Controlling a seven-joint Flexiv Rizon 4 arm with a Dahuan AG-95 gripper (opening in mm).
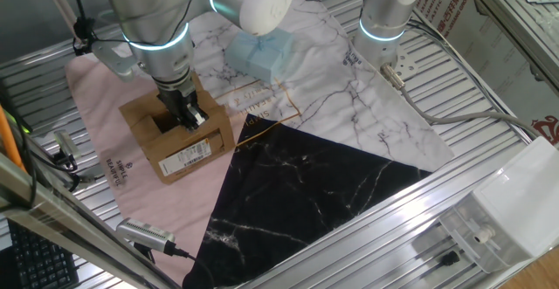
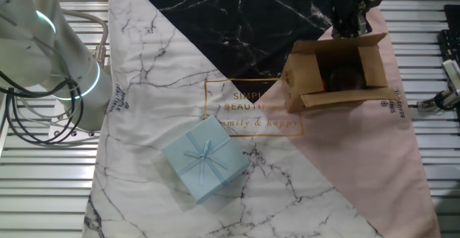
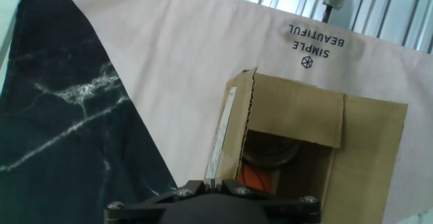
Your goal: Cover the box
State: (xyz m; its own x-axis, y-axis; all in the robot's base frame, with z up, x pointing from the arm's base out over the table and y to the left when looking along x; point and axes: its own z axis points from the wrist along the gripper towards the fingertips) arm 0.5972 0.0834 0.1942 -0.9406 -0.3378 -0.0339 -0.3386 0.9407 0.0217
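Note:
The box (image 1: 188, 154) is a small brown carton with a white label on its long side, standing on the pink part of the cloth. From the other side the box (image 2: 316, 72) shows open, its flaps spread and dark round things inside. My gripper (image 1: 194, 119) reaches down onto its label-side edge. In the hand view the box (image 3: 298, 109) lies just ahead, and its thin upright side flap (image 3: 226, 126) runs down into the narrow slit between the fingers of the gripper (image 3: 213, 182). The gripper (image 2: 347, 28) is shut on that flap. One flap is folded partly over the opening.
A pale blue gift package (image 1: 262, 51) with a bow (image 2: 205, 159) lies on the white marble cloth. A second arm's base (image 1: 384, 10) stands at the table's edge, also seen as the second arm (image 2: 50, 51). Black marble cloth (image 1: 306, 193) lies beside the box. Cables and tools (image 1: 144, 232) line the table edge.

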